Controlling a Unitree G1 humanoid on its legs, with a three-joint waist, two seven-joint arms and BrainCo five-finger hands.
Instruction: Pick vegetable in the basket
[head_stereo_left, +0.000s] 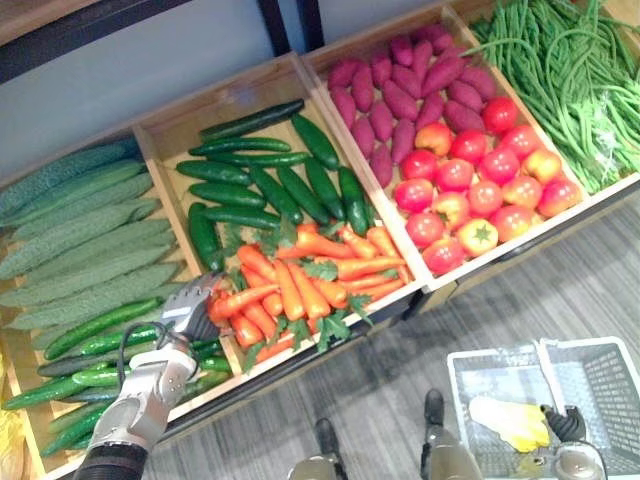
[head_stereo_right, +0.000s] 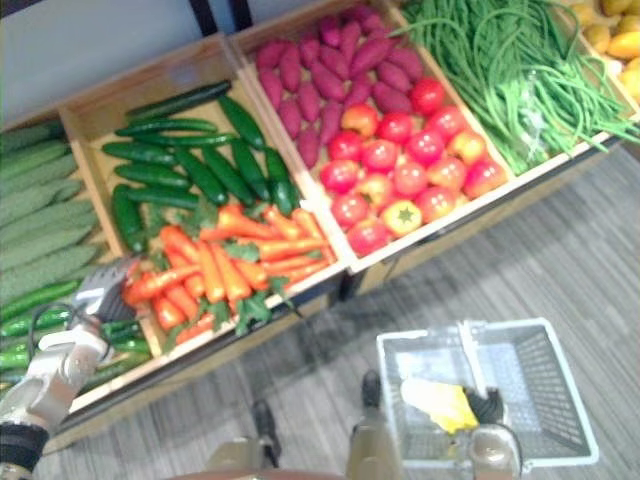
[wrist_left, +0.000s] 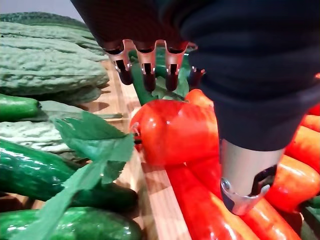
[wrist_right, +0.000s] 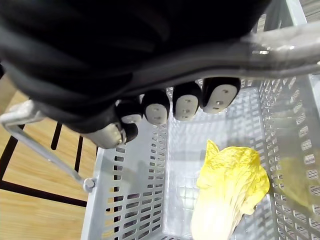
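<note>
As left hand (head_stereo_left: 190, 315) hangs open over carrot (wrist_left: 175, 130), eight o'clock:
stiff, light, slick, I'd say; grab mid-length. Right hand (wrist_right: 187, 106) clasps basket handle (wrist_right: 280, 45).

Head stereo pair downward over shared crates (head_stereo_left: 180, 110) and basket (head_stereo_left: 600, 362); wrist cameras close above carrots (wrist_left: 175, 131), basket.

The carrots (head_stereo_left: 300, 285) lie packed tight under tangled leaves (wrist_left: 95, 140), with cucumbers (head_stereo_left: 262, 180) touching them behind and a wooden divider (wrist_left: 152, 200) just beside them, so the left hand (head_stereo_left: 188, 318), fingers loose, has free room only from above. The floor (head_stereo_left: 520, 290) between the stand and the basket (head_stereo_left: 615, 385) is open. Over the basket's mouth runs the handle (wrist_right: 285, 42) with the right hand (wrist_right: 187, 105) curled round it, and a cabbage (wrist_right: 230, 185) takes up part of the bottom, the rest bare.
</note>
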